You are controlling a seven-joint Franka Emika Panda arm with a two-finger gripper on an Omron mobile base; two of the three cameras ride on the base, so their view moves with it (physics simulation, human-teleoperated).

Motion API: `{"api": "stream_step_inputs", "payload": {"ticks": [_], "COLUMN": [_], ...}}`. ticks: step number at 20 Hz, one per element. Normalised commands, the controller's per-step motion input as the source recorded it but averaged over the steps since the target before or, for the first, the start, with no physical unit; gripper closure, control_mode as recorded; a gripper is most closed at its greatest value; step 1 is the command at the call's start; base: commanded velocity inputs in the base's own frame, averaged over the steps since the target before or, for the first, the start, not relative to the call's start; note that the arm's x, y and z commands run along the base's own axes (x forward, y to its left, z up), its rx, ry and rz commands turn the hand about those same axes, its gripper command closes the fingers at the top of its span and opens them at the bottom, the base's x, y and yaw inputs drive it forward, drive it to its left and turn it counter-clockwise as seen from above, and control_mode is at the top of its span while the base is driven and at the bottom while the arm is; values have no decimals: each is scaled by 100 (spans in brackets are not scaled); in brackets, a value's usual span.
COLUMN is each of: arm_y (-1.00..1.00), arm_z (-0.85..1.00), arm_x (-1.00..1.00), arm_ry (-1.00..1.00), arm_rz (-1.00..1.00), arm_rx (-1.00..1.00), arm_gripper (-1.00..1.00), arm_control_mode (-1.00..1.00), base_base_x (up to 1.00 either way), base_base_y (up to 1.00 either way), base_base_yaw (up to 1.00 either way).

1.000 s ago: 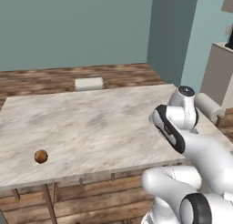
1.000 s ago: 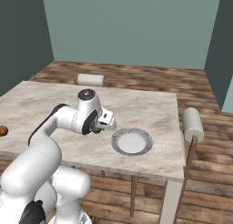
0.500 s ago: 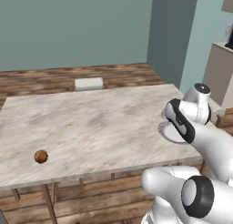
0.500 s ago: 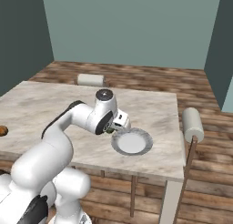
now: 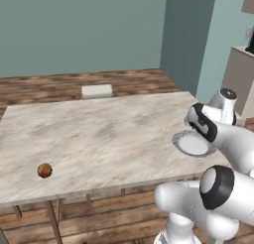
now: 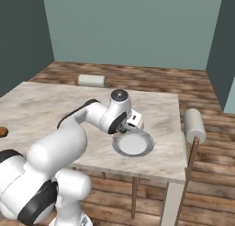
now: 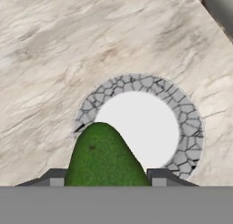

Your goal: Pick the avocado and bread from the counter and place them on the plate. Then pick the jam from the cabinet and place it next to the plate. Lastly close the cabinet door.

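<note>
Dark green and glossy, the oval avocado sits clamped between the two small dark finger tips of the gripper, whose jaws are closed against its sides. In the hand view it hangs over the near rim of the round shallow white plate with a grey mottled raised rim, its pointed end reaching in over the white centre; whether it touches the plate cannot be told. In the right base view the gripper shows at the far left edge of that same plate, with the white arm bent low over it. The plate lies on the broad pale beige-grey marble counter with streaky veining, close to its right-hand end and near its front edge. Well apart from the plate, towards the opposite end of the counter and also near the front edge, rests the small round orange-brown bread ball with a darker mottled crust. Beyond the counter's far edge from the plate stands a pale cushioned stool top, and just past the counter's end beside the plate stands a pale rolled chair back on a wooden post.
</note>
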Motion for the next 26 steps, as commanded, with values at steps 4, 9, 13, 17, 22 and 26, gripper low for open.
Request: {"api": "stream_step_inputs", "payload": {"ticks": [4, 9, 13, 17, 22, 26], "arm_y": [-34, -14, -8, -2, -1, -6], "arm_z": [-6, -15, -21, -28, -33, -34], "arm_x": [35, 27, 34, 41, 25, 0], "arm_ry": [3, 5, 6, 10, 11, 5], "arm_rz": [0, 0, 0, 0, 0, -1], "arm_rx": [1, 0, 0, 0, 0, 0], "arm_gripper": [100, 100, 100, 100, 100, 100], "arm_control_mode": [-100, -100, -100, -100, -100, -100], "base_base_x": [0, 0, 0, 0, 0, 0], "base_base_y": [0, 0, 0, 0, 0, 0], "base_base_yaw": [0, 0, 0, 0, 0, 0]}}
